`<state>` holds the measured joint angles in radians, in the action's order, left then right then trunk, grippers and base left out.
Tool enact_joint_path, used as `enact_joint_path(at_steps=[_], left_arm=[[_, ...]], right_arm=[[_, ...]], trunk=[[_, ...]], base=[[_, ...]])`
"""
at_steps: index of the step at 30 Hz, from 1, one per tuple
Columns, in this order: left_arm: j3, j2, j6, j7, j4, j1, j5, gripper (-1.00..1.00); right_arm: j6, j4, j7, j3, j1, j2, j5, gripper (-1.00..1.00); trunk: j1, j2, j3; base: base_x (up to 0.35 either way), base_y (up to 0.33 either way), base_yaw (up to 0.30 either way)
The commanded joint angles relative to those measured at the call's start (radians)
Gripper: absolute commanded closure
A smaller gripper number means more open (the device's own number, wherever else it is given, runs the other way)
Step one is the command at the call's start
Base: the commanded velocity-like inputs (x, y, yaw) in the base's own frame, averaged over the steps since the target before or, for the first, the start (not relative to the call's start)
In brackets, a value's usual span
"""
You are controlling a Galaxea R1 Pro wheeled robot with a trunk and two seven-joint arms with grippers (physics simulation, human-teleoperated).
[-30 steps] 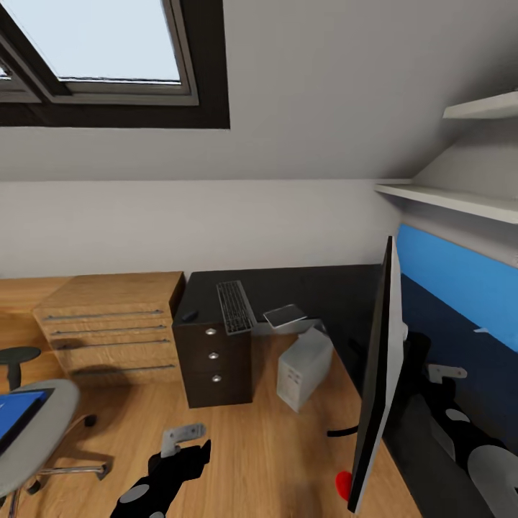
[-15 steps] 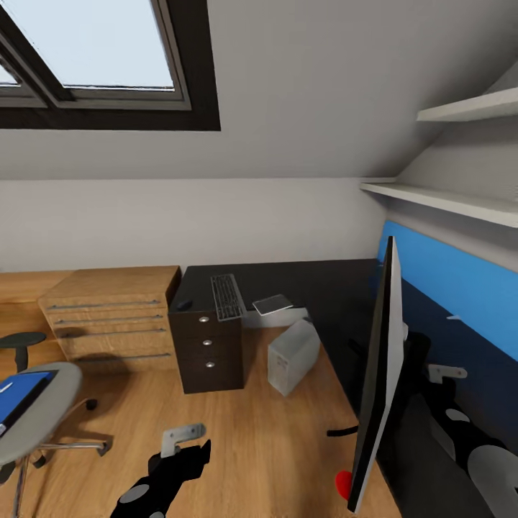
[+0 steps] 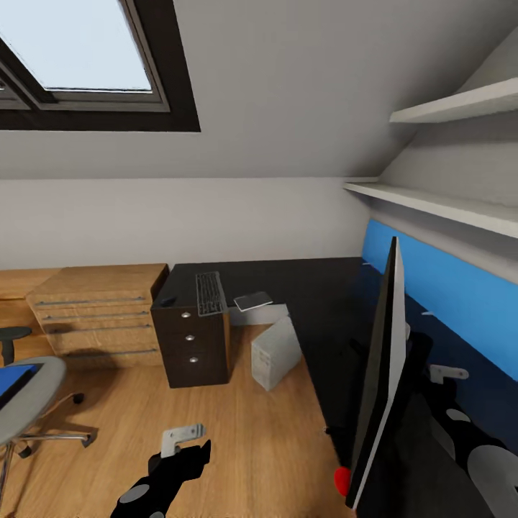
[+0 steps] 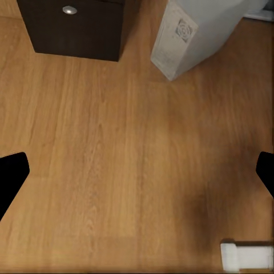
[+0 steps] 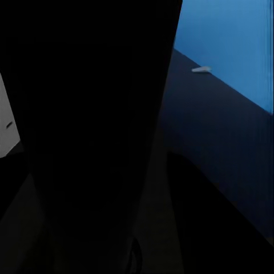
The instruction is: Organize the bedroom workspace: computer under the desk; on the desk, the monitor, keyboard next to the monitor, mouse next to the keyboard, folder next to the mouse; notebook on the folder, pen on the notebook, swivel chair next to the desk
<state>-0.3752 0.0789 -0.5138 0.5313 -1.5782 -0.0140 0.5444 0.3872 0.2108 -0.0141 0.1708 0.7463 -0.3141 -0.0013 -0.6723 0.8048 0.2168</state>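
Left gripper empty, fingers spread wide over floor. Right gripper behind monitor, holding it. Keyboard and mouse on desk, computer underneath. Step: monitor placement; next, steady it upright.

Dark desk carries keyboard, mouse, notebook — computer stands on the wooden floor.

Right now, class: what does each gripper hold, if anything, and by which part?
Left gripper holds nothing; its fingers are spread over bare floor. The right gripper sits behind the monitor; it holds the monitor, but by which part cannot be told.
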Motion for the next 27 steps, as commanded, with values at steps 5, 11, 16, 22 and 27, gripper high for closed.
enact_joint_path(at_steps=[5,11,16,22,27], left_arm=[[-0.002,0.001,-0.002,0.01,-0.002,-0.001,0.009,-1.0],[-0.002,0.001,-0.002,0.01,-0.002,-0.001,0.009,-1.0],[-0.002,0.001,-0.002,0.01,-0.002,0.0,0.009,-1.0],[-0.002,0.001,-0.002,0.01,-0.001,-0.001,0.009,-1.0],[-0.002,0.001,-0.002,0.01,0.0,-0.001,0.009,-1.0]], right_arm=[[0.008,0.001,-0.004,-0.024,0.001,-0.002,-0.008,1.0],[0.012,0.001,-0.004,-0.024,0.001,-0.002,-0.008,1.0],[0.01,0.001,-0.005,-0.024,0.001,-0.001,-0.008,1.0],[0.012,0.001,-0.004,-0.025,0.001,0.0,-0.008,1.0],[0.012,0.001,-0.004,-0.025,0.001,0.001,-0.007,1.0]], trunk=[[0.0,0.001,0.002],[0.0,0.001,0.002],[0.0,0.001,0.002],[0.0,0.001,0.002],[0.0,0.001,0.002]], base=[[-0.089,-0.325,0.0],[-0.012,-0.251,0.0],[0.0,-0.219,0.0],[0.0,-0.287,0.0],[0.0,-0.238,0.0]])
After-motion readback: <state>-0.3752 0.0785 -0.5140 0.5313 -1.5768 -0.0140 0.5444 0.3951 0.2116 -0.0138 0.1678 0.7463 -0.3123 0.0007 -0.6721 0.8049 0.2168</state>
